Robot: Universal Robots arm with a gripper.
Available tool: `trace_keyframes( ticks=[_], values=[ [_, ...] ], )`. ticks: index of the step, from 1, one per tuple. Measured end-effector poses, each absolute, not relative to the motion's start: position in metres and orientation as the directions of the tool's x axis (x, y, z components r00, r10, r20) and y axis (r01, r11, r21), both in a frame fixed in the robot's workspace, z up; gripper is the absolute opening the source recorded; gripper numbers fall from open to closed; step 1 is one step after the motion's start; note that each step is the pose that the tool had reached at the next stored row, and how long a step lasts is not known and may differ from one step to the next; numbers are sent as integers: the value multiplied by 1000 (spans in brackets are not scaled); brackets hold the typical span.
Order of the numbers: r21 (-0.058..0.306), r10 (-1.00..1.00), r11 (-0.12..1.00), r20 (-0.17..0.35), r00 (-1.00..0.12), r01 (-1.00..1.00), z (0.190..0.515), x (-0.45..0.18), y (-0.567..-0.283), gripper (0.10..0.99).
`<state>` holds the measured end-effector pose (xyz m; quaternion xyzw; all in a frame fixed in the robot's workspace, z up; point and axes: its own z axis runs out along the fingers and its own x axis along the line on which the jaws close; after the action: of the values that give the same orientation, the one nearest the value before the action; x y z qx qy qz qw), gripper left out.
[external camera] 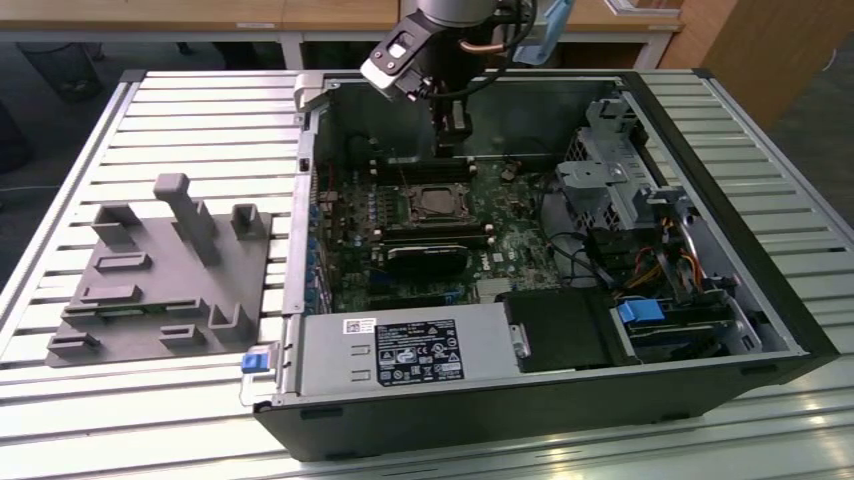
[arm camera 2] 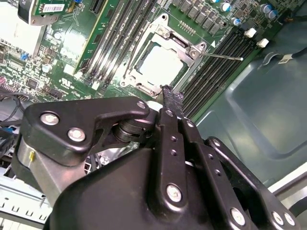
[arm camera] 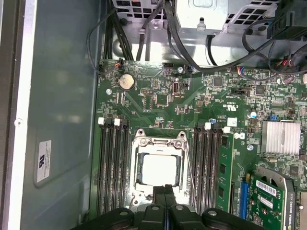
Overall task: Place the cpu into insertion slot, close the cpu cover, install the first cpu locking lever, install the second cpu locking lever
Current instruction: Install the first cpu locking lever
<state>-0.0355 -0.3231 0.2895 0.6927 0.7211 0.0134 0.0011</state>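
- Exterior view: the arm reaches down into the open computer case (external camera: 787,300) lying on the slatted table (external camera: 200,110). The gripper (external camera: 453,148) hangs over the far part of the motherboard (external camera: 521,215), just beyond the insertion slot (external camera: 434,205). A grey fixture (external camera: 160,280) sits well apart on the exterior view's left.
- Second wrist view: the cpu (arm camera 2: 160,63) lies flat in the slot. Its pale face shows through the window of the cpu cover (arm camera 2: 191,51), which looks folded down over it. A thin wire locking lever (arm camera 2: 221,56) juts from the socket's corner out over the memory slots (arm camera 2: 211,79) and seems unlatched. The pincer's two fingers are pressed together with nothing between them, the tip close to the socket's edge.
- First wrist view: the same closed, empty tip (arm camera: 165,191) sits right at the socket's rim. The lever (arm camera: 188,163) runs between the socket and the memory slots.
- My reading: chip and cover look done, and the first lever is the step in hand. That would call for catching a very thin wire with the closed tip, then pressing it down and sideways under its hook. The memory slots leave little room beside it.
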Motion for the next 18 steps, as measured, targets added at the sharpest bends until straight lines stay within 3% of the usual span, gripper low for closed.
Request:
trace_keyframes(
  ticks=[8, 18],
  values=[
    [21, 999, 49, 17, -49, 999, 294, -35, -323, 106],
    [21, 974, 228, 16, -228, 974, 294, -35, -323, 106]
  ],
)
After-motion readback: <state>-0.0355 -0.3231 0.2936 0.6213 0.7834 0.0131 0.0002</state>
